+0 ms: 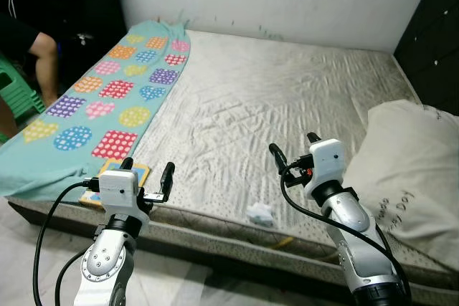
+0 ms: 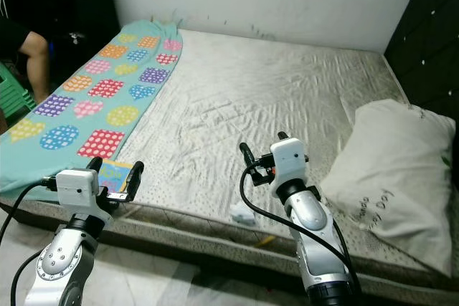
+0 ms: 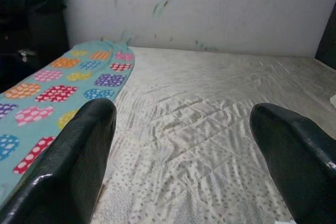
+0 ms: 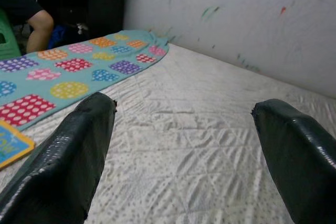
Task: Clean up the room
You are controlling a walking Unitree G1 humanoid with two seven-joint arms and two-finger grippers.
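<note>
Pillow (image 1: 409, 170) print partly reads "Day"

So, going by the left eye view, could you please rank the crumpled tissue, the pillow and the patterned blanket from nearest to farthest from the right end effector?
1. Crumpled tissue: at the mattress's front edge, just below and left of the right end effector.
2. Pillow: on its right, along the bed's right side.
3. Patterned blanket: far across, on the bed's left side.

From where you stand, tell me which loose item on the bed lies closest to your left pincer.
The small yellow-and-blue book at the blanket's near end, just behind the left pincer. The crumpled white wad lies nearer the right pincer.
</note>
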